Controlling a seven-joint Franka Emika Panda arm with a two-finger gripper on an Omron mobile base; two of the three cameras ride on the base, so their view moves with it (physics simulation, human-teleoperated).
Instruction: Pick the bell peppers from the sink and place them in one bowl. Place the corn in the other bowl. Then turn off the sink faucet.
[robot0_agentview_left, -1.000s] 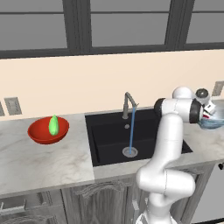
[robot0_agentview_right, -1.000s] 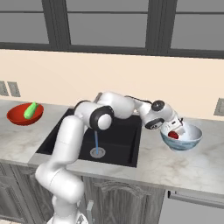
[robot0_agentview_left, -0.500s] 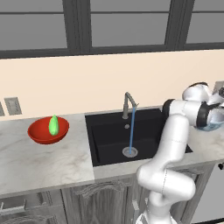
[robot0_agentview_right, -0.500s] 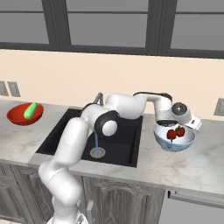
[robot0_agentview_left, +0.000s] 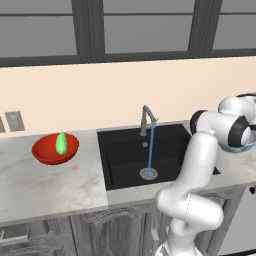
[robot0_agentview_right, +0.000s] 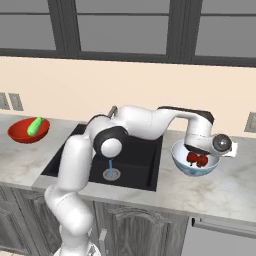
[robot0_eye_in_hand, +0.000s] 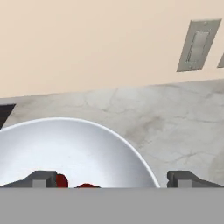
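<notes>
A grey wall outlet plate (robot0_eye_in_hand: 197, 44) sits up and right of the gripper, above the marble counter (robot0_eye_in_hand: 175, 127).

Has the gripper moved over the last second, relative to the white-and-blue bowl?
Yes. The gripper has swung from inside the white-and-blue bowl to past its right rim, jaws open.

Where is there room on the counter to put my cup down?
The counter is bare between the red bowl and the sink, and in front of that bowl. It is also bare right of the white bowl. That bowl is taken: peppers.
</notes>
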